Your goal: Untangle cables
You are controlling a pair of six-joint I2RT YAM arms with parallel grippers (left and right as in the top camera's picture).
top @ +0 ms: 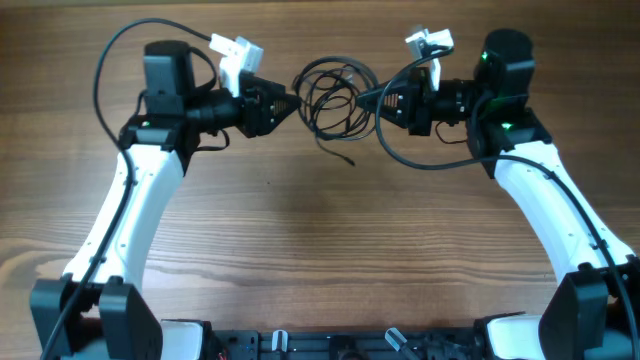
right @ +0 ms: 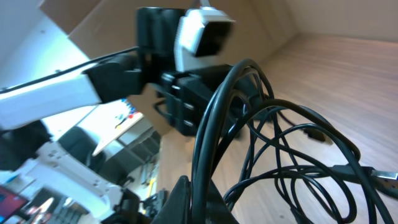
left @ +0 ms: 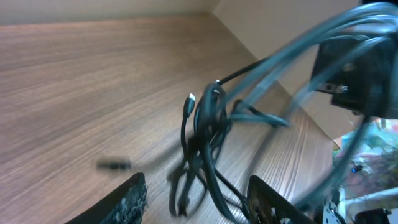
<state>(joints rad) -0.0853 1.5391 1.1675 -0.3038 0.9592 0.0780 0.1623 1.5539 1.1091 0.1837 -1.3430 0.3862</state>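
Wooden table [top: 320, 250] spreads under both my arms. The cables [top: 330, 95] are at its far middle, a small knot of thin black loops between my two wrists. My right gripper [top: 368, 100] is at the bundle's right edge. In its own camera a doubled loop runs down between its fingers, so I judge it clenched on the cables. My left gripper [top: 287, 104] is at the left edge, its fingers [left: 132, 198] spread wide with strands hanging between them, gripping nothing. One loose end [top: 349, 160] trails toward the near side, and a small metal-tipped plug [left: 191, 98] stands up out of the tangle. I expect these wires to be light, limp and a little springy, sliding readily through my pads. Pulling on a loop would likely tighten the knot. The loose end, just behind its tip, looks the better hold.
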